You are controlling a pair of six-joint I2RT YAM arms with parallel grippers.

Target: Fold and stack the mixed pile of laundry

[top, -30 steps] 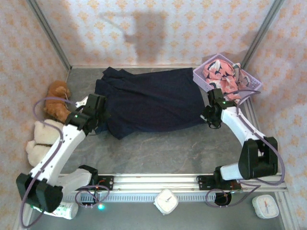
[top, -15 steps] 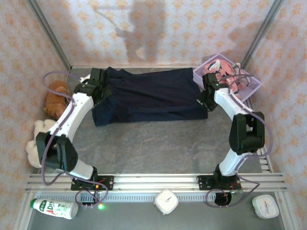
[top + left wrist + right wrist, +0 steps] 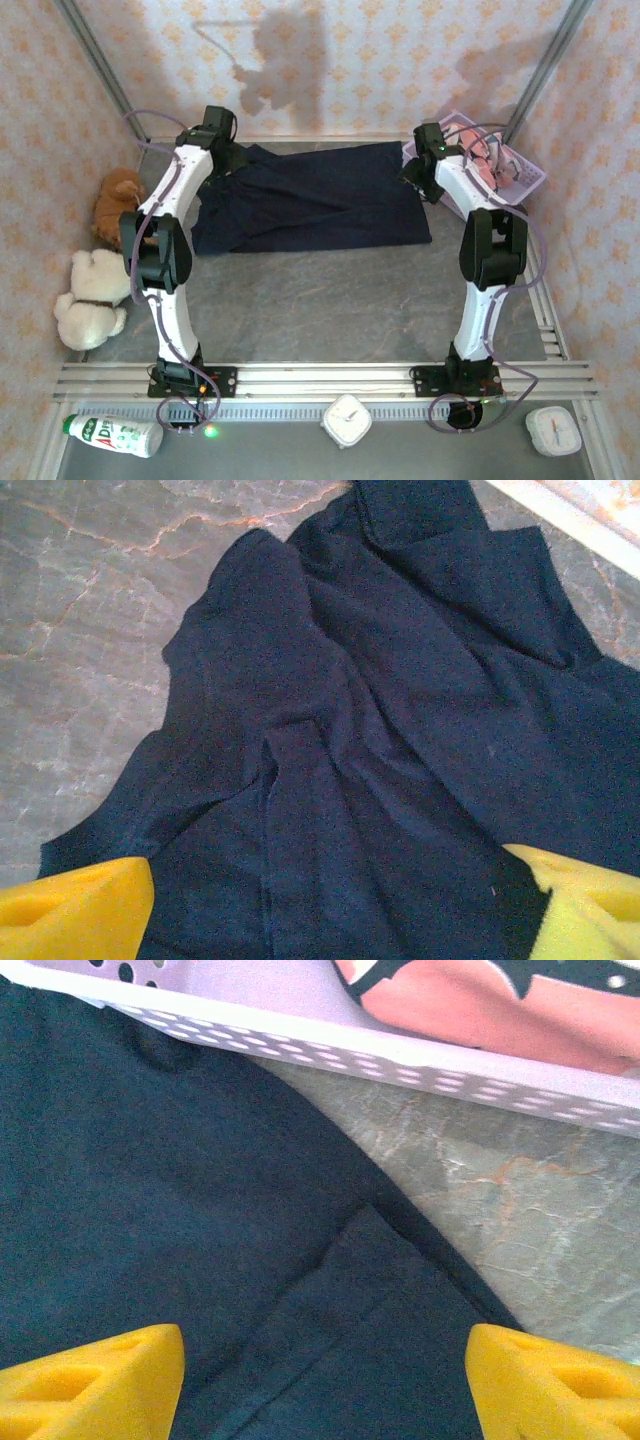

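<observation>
The navy garment (image 3: 310, 200) lies folded in a wide band across the back of the table. My left gripper (image 3: 232, 160) hangs open over its rumpled left end (image 3: 340, 720), yellow pads (image 3: 75, 910) wide apart, nothing between them. Over its right corner (image 3: 300, 1260), beside the basket, my right gripper (image 3: 415, 180) is open too, its pads (image 3: 90, 1380) spread over a flat doubled hem. The salmon-pink shark-print garment (image 3: 480, 160) (image 3: 480, 1005) lies in the lavender basket (image 3: 532, 176).
The basket's lattice wall (image 3: 400, 1055) touches the navy cloth at the back right. A brown plush toy (image 3: 120, 205) and a cream one (image 3: 90, 295) sit by the left wall. A bottle (image 3: 115, 435) and two clocks (image 3: 348, 418) lie beyond the front rail.
Both arms swung from the garment's near edge to the back of the table, carrying that edge over so the cloth lies folded. Both grippers went from shut to open and let go.
</observation>
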